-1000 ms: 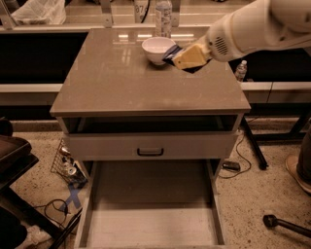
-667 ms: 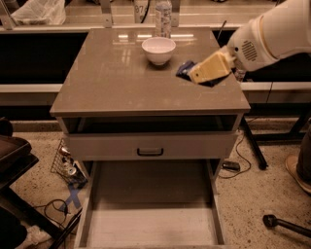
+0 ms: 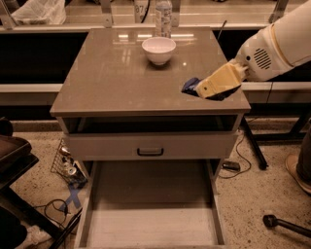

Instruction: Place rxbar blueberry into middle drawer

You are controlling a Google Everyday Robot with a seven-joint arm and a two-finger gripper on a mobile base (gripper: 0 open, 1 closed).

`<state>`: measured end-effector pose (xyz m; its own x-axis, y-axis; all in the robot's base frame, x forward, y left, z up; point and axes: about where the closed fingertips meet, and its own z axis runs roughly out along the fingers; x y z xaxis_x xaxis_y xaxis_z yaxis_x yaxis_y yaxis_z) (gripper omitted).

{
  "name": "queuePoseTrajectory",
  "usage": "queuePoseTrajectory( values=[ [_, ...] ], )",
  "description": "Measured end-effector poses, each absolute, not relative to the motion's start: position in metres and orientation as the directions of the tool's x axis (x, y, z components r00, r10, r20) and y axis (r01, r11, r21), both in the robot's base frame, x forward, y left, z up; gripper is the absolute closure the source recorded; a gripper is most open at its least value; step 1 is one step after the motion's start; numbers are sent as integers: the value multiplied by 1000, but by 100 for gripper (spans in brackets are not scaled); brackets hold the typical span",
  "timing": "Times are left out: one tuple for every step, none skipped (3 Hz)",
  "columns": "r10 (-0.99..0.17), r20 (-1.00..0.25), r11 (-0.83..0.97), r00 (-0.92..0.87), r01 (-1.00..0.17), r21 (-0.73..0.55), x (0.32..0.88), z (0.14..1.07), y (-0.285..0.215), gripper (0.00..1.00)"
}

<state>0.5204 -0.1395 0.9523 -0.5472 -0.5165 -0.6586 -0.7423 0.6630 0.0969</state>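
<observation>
The rxbar blueberry (image 3: 190,86), a small flat dark blue snack-bar wrapper, is waiting to go into the nearest thing in view: the middle drawer (image 3: 150,221), a wide shallow drawer with pale side walls and a flat grey-beige floor. It is standing pulled far out below the cabinet, so its floor is lying open from above. Behind it, the pale drawer front with a small dark handle (image 3: 150,151) is sitting closed. Above that, over the front right corner of the smooth grey-brown worktop (image 3: 112,78), the yellow-beige two-finger gripper (image 3: 201,90) is clenching the bar. The wrapper's blue end is poking out to the left of the fingers (image 3: 221,80), and it seems to be hanging well above the surface. Holding it at this corner is probably keeping the way down to the drawer short. At the far edge, well apart, a round white bowl (image 3: 159,48) is sitting, with a clear plastic bottle (image 3: 164,12) behind it.
</observation>
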Motion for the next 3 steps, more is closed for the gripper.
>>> queuePoseTrajectory(
  values=[
    [-500, -662, 672, -559, -732, 111, 516, 931, -137, 100],
    [-543, -651, 564, -531, -805, 186, 524, 854, -54, 100],
    [-567, -614, 451, -549, -831, 326, 511, 728, 33, 100]
  ],
)
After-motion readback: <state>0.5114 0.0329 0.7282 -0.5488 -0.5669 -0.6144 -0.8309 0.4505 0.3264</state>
